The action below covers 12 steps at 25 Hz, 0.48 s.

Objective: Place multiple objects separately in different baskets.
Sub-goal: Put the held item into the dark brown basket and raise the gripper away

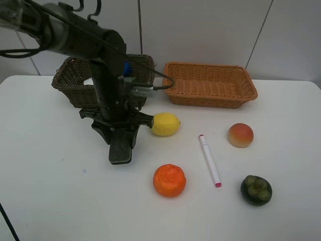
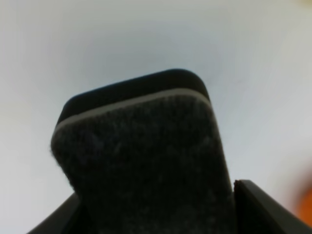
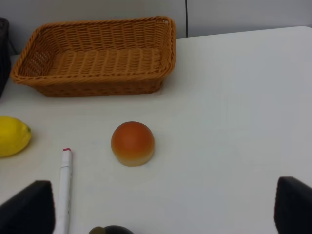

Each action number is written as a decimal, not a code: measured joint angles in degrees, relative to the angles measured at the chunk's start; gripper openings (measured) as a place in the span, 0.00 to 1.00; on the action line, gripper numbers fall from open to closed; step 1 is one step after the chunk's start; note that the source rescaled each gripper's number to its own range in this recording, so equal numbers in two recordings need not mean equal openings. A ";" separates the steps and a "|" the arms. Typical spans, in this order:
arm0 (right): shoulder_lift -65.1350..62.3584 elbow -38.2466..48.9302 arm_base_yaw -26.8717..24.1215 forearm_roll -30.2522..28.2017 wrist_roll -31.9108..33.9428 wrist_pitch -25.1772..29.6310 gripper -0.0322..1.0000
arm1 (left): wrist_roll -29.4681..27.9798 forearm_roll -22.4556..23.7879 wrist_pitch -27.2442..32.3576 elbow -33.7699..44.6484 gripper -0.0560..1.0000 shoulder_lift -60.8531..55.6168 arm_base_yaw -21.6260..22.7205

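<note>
My left gripper (image 1: 121,143) is just above the table in front of the dark brown basket (image 1: 75,83). It is shut on the black eraser block (image 1: 120,154), which fills the left wrist view (image 2: 141,146) between both fingers. A blue cap (image 1: 127,68) shows inside that basket. On the table lie the lemon (image 1: 165,124), orange (image 1: 169,179), marker (image 1: 209,160), peach (image 1: 241,135) and mangosteen (image 1: 256,190). The light tan basket (image 1: 210,84) holds nothing. My right gripper (image 3: 158,214) is open and holds nothing, short of the peach (image 3: 132,143) and marker (image 3: 65,190).
The left arm and its cable (image 1: 150,89) cross over the dark basket's right side. Both baskets stand along the table's far edge, close to the wall. The lemon lies just right of the left gripper's body.
</note>
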 joint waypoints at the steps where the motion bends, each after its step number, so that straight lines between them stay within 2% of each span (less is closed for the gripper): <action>1: 0.00 0.00 0.00 0.00 0.00 0.00 1.00 | 1.23 0.26 -1.06 -0.94 0.47 -2.01 0.00; 6: 0.00 0.00 0.00 0.00 0.00 0.00 1.00 | 3.69 5.93 -9.49 -7.09 0.47 -8.33 2.26; 12: 0.00 0.00 0.00 0.00 0.00 0.00 1.00 | 3.85 7.72 -20.23 -9.97 0.47 -6.35 12.88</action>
